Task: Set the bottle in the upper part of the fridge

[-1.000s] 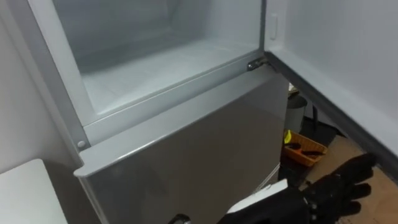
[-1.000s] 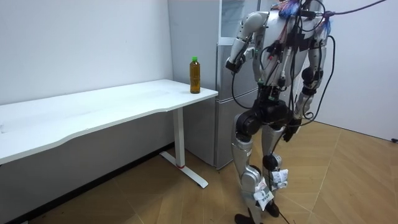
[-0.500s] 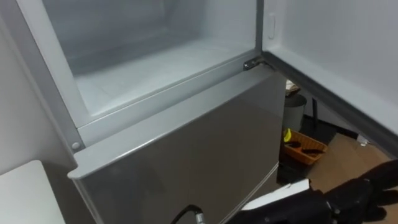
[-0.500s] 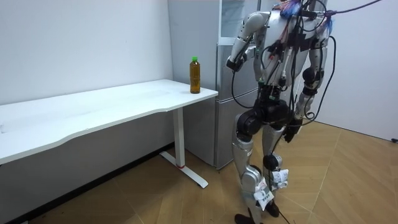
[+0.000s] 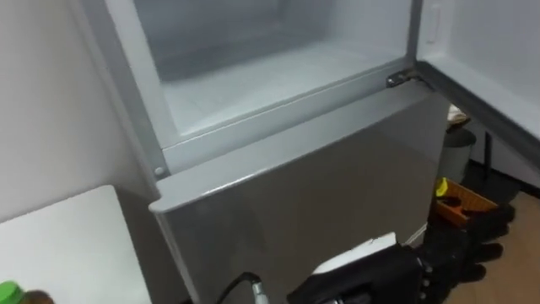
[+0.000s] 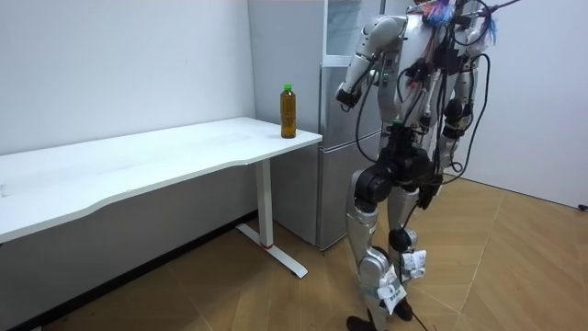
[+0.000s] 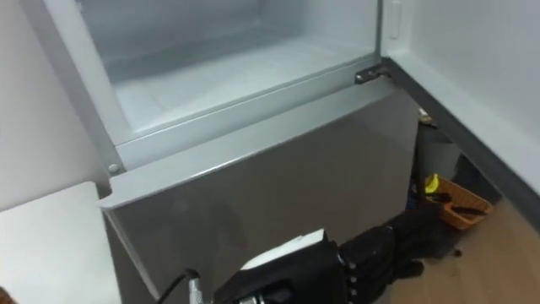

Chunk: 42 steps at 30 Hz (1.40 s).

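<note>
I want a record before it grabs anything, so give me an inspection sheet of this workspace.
Surface: white table, bottle at its corner.
Job's things: bottle upright, untouched; upper fridge open, without the bottle.
Clutter: orange tray and grey bin on the floor.
Hands: right hand open, low, holding nothing; left hand raised.
Cables: nothing seen beyond the robot's own.
Surroundings: white wall, wooden floor.

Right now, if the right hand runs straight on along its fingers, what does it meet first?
Likely the floor by the fridge: the right hand hangs open, fingers toward it.
</note>
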Motion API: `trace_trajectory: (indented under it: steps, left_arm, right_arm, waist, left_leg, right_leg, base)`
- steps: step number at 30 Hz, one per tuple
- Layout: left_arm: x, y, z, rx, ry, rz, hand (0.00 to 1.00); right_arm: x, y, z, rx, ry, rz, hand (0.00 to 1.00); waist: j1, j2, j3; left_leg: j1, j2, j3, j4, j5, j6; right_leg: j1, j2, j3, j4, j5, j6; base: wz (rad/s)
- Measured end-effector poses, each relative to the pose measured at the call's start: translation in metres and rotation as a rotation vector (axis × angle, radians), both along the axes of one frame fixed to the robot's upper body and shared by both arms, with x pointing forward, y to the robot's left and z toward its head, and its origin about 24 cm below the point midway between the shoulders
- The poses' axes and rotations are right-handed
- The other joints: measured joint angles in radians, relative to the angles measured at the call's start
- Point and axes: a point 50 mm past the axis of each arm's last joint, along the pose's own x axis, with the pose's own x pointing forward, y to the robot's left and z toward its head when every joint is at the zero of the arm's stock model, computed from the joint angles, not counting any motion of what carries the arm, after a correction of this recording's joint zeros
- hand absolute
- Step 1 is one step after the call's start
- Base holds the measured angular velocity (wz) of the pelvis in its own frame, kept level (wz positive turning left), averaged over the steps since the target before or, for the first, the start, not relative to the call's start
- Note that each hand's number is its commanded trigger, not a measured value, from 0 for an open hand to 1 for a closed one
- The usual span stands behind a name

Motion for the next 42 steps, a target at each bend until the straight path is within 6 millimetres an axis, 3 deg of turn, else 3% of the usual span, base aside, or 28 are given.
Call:
trace_trajectory:
  steps: [7,16,23,33,37,42]
  left_arm:
    - [0.004,0.023,0.011,-0.011,-0.094,0.155,0.00]
    - [0.000,0.059,0.012,-0.034,-0.105,0.335,0.00]
    - [-0.003,0.073,0.025,-0.077,-0.179,0.469,0.00]
    - [-0.002,0.134,0.050,-0.208,-0.321,0.893,0.00]
    - [-0.010,0.155,0.048,-0.196,-0.364,1.057,0.00]
    - [-0.022,0.180,0.039,-0.144,-0.378,1.255,0.00]
  right_arm:
    - [-0.008,0.000,-0.001,-0.001,0.018,0.001,0.00]
    - [-0.012,0.003,-0.002,0.005,0.030,0.031,0.00]
    - [-0.016,0.002,-0.002,-0.004,0.036,0.040,0.00]
    - [-0.033,0.002,-0.004,-0.036,0.043,-0.036,0.00]
    - [-0.036,0.004,-0.005,-0.021,0.034,-0.082,0.00]
    - [-0.042,0.002,-0.004,-0.015,0.038,-0.091,0.00]
  waist:
    - [0.058,-0.015,-0.0144]
    - [0.115,-0.023,-0.0180]
    - [0.149,-0.020,-0.0198]
    - [0.195,-0.024,-0.0177]
    - [0.198,-0.026,-0.0176]
    - [0.241,-0.025,-0.0225]
  left_leg:
    - [0.004,-0.009,-0.057,0.001,0.000,0.001]
    - [0.015,-0.011,-0.113,0.023,0.000,0.001]
    - [0.020,-0.014,-0.132,0.029,0.001,0.000]
    - [0.030,-0.023,-0.151,0.030,0.003,0.003]
    - [0.031,-0.028,-0.169,0.029,0.003,0.004]
    - [0.035,-0.031,-0.181,0.030,0.003,0.004]
  right_leg:
    - [0.038,-0.011,-0.049,-0.015,-0.001,0.004]
    - [0.086,-0.018,-0.113,-0.034,-0.004,0.005]
    - [0.099,-0.020,-0.124,-0.032,-0.007,0.004]
    - [0.122,-0.027,-0.133,-0.030,-0.011,0.009]
    - [0.131,-0.033,-0.151,-0.031,-0.020,0.014]
    - [0.130,-0.034,-0.155,-0.025,-0.030,0.014]
  base:
    - [0.25]
    - [0.20]
    - [0.08]
    - [0.04]
    - [0.16]
    - [0.05]
